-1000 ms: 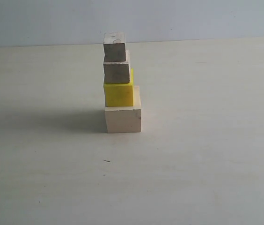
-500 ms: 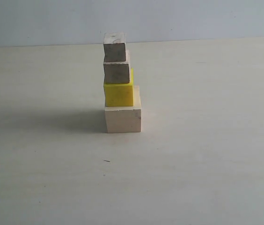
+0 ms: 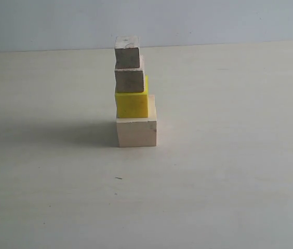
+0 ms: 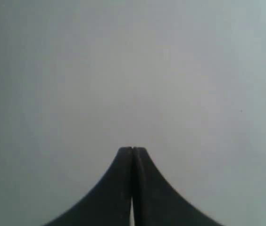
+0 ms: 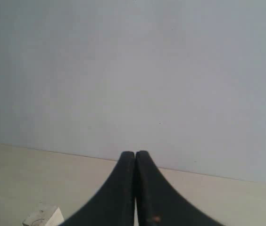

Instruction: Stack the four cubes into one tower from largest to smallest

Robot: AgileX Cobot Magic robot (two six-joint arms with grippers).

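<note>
meeting flush, left fingers (image 4: pixel 116 190) and right fingers (image 5: pixel 120 190) hold nothing.

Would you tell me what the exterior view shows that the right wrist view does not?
Only the exterior view: the whole tower, large wood cube under yellow cube, small wood cube and smallest wood cube on top. Only the right wrist view: the right gripper, shut and empty. Both: the table and wall, plus one pale cube corner in the wrist view, which cube I cannot tell.
</note>
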